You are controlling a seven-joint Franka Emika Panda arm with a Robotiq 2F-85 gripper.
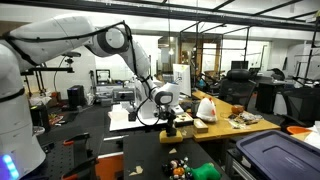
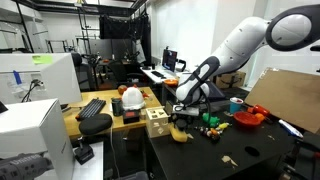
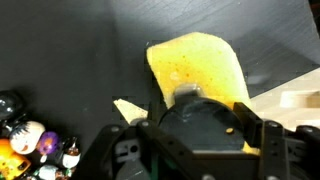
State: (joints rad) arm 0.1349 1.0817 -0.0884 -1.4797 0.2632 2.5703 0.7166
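The wrist view tells me most. The yellow piece (image 3: 195,62) is flat and soft-looking, like a sponge or a slab of foam. It fills the middle of the frame and runs straight down under a round black thing between the fingers at the bottom edge. Behind it is the black tabletop (image 3: 70,45). The piece rests on that surface.

My guess is that the wrist sits squarely over the piece so that its broad face lies below the fingers, since the round black thing between them covers part of it.

The rest is crowded off to the sides. A huddle of small painted figures (image 3: 35,140) sits in the lower left corner, and a pale wooden edge (image 3: 295,98) is at the right — both near the piece, neither touching it.

In an exterior view the arm (image 2: 240,45) bends down from the upper right and the gripper (image 2: 185,109) sits low at the centre of the frame. The wooden box (image 2: 157,120) and the yellow piece are just below and to its left, with a red bowl (image 2: 250,117) further right.

As for the jaws — the fingertips show on either side of the round black thing. They look clenched on that black thing, not on the yellow piece.
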